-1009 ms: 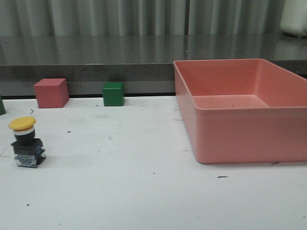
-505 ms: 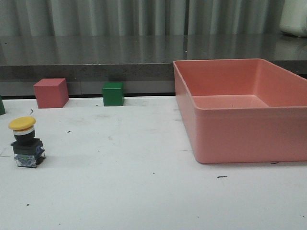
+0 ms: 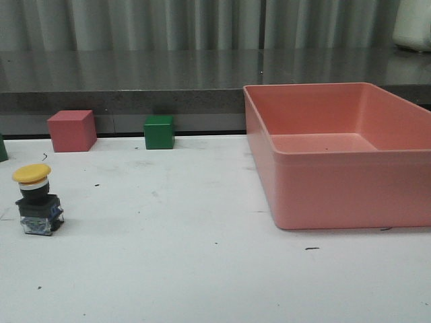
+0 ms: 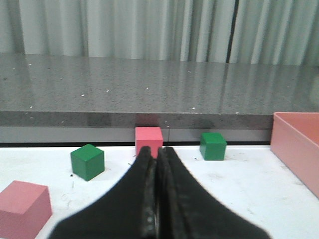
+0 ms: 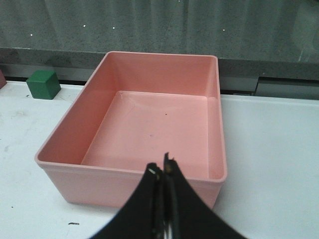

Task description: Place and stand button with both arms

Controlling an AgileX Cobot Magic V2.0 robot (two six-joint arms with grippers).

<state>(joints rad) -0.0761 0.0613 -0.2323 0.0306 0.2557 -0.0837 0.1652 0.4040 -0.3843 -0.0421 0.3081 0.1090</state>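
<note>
Left gripper: fingers pressed together, tips meeting, nothing between them. It hung over the white table, pointed toward a red cube at the table's back edge. Seen from that wrist, a green cube lay to one side of the fingers, another green cube to the other, and a pink cube sat nearer the camera at the frame edge.

Right gripper: fingers likewise closed on nothing, tips touching. It hovered near the front wall of the pink bin, whose floor appeared bare.

Neither arm appeared in the front view.

Button: stood upright on the table at the far left of the front view, well apart from the bin and in front of the red cube. Round yellow mushroom cap on top, slightly tilted; beneath it a pale ring, then a black collar; boxy base below, dark grey upper part and a clear lower part with bluish glints. Base rested flat on the table. No gripper touched it.

Behind the table ran a dark speckled ledge, with grey curtains beyond.
</note>
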